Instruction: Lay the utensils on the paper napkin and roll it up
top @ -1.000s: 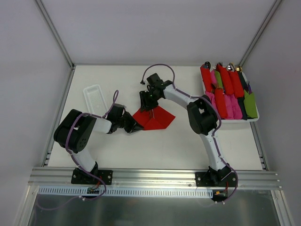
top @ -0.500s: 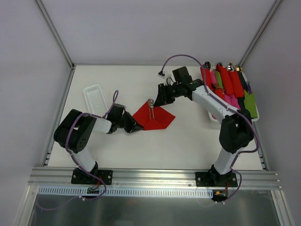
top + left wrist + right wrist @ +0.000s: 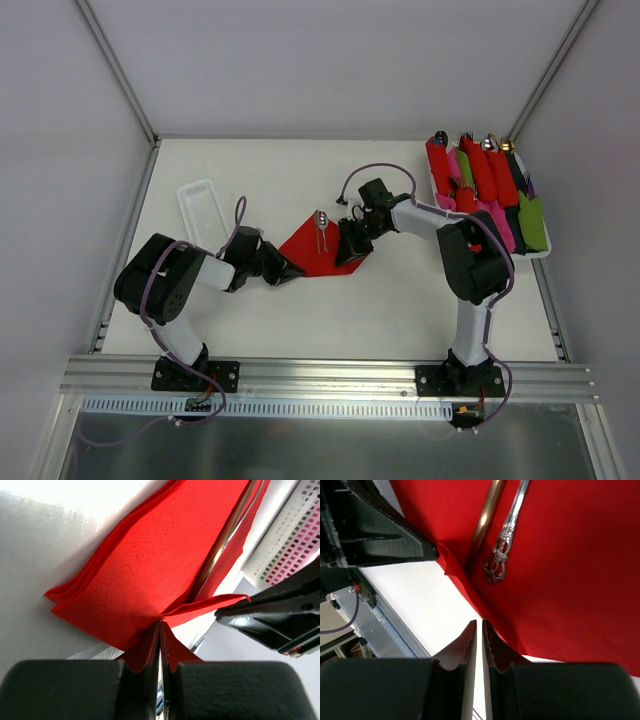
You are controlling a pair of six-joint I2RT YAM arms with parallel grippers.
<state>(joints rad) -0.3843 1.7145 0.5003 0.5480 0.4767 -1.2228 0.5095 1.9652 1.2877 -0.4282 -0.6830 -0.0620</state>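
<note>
Top external shows the utensils lying on the paper napkin, so I judge only the rolling remains. My left hand pinches one napkin corner. My right hand is nearly pressed together at the same near edge, and I cannot tell whether it grips.

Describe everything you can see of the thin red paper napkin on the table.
The thin red paper napkin is a plain, faintly embossed, layered sheet lying diamond-wise on the white table. Two slim metal utensils rest on it. The left end effector is shut on one corner; the right end effector, nearly closed, meets the same near edge.
</note>
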